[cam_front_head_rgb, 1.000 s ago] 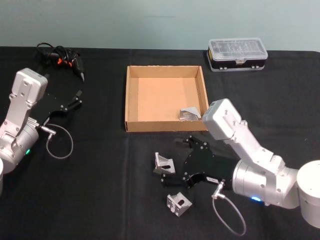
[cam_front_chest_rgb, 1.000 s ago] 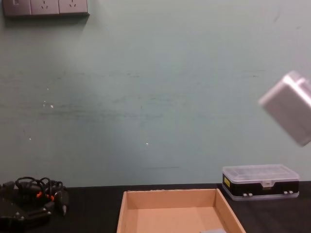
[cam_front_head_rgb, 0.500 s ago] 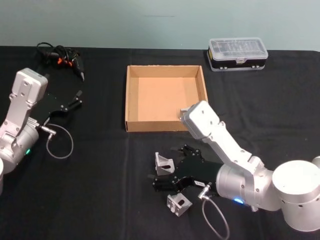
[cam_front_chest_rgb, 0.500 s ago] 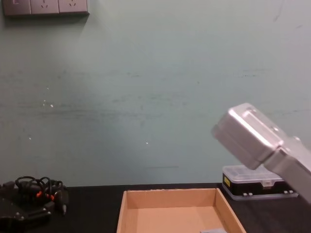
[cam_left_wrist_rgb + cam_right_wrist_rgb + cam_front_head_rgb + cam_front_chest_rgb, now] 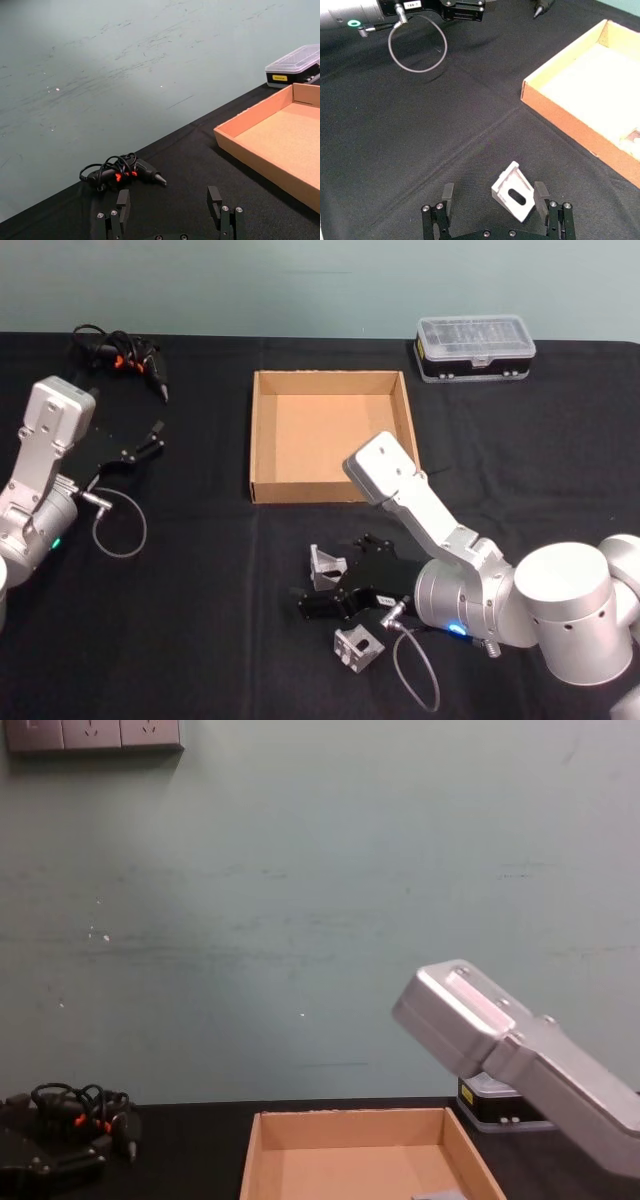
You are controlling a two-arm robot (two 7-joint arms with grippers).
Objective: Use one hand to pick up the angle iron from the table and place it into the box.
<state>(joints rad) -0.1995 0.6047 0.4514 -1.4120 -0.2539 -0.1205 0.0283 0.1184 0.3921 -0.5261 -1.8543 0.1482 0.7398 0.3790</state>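
Observation:
Two angle irons lie on the black table [image 5: 200, 590] in front of the tan box [image 5: 330, 490]: one silver angle iron [image 5: 327, 564] nearer the box and a second [image 5: 357, 648] closer to me. My right gripper [image 5: 318, 582] is low over the table and open. In the right wrist view the nearer angle iron [image 5: 515, 192] sits between the open fingers of the right gripper [image 5: 493, 191], close to one finger [image 5: 540, 192]. A small grey piece [image 5: 437, 1195] lies inside the box [image 5: 350, 1120]. My left gripper [image 5: 155, 438] rests open at the far left.
A clear-lidded plastic case [image 5: 475, 348] stands behind the box at the right. A bundle of black cable with orange marks [image 5: 120, 350] lies at the back left. A grey wire loop [image 5: 118, 522] hangs by the left arm.
My right arm has swung left and down, bringing its open gripper around the nearer angle iron. The arm's casing now covers the box's front right corner. The left arm has not moved.

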